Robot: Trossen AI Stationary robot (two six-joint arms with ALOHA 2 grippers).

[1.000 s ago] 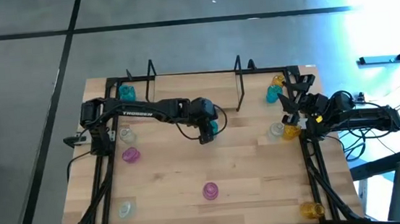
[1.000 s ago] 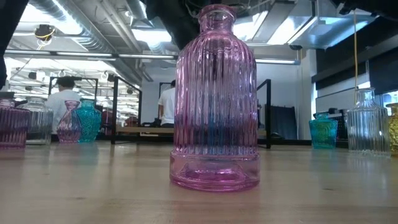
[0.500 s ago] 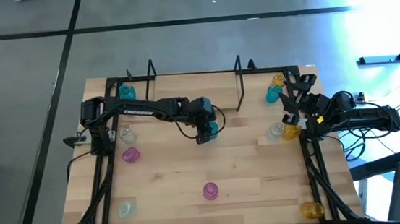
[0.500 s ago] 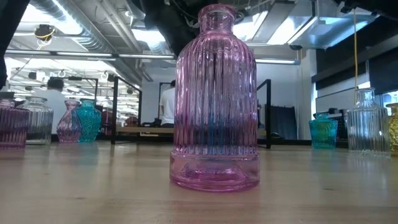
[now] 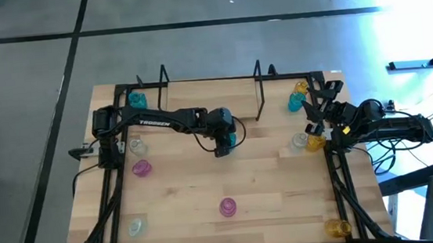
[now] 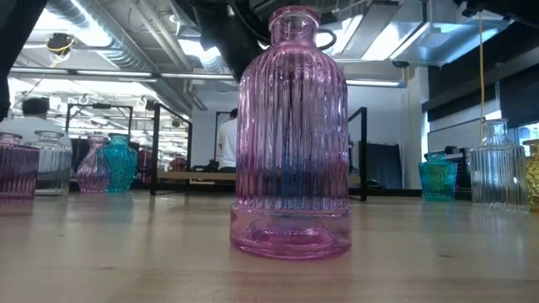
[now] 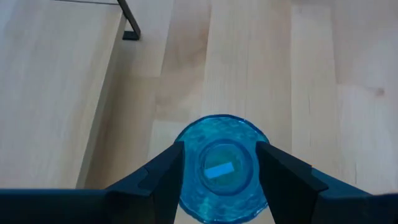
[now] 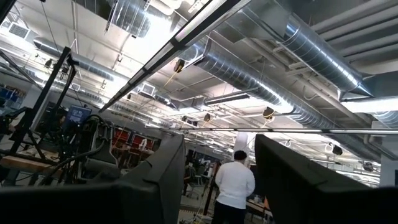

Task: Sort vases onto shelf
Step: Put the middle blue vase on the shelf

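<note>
Along the bench's [image 5: 278, 195] near edge stand three vases well apart: a clear vase [image 5: 136, 226] at the left corner, a pink ribbed vase [image 5: 228, 207] at mid-span, and a yellow vase [image 5: 336, 227] at the right corner; the wood between them and the mid-bench is bare and gives open room. The pink ribbed vase [image 6: 291, 135] is upright, translucent, with a narrow neck and a thick smooth base. Further in on the left side sit a second pink vase [image 5: 141, 168] and a pale clear vase [image 5: 137, 147], both close to the left arm's base. At mid-bench the left claw [image 5: 223, 142] hangs over the bare wood just in front of the shelf [image 5: 207, 99]; its fingers [image 7: 163, 180] stand spread wide above a teal-blue vase [image 7: 224, 168], seen mouth-up, and do not touch its flanks. On the right side the right claw [image 5: 317, 101] rests near the bench edge, tilted up toward the ceiling, fingers [image 8: 158, 180] spread with nothing between them; a clear vase and a yellow vase [image 5: 315, 140] stand just beside that arm. Farthest back, the shelf runs along the rear edge between black wire frames, with one teal vase [image 5: 137, 102] on the bench to its left and a teal and a yellow vase [image 5: 299, 89] together on the bench to its right; the shelf itself is bare.
</note>
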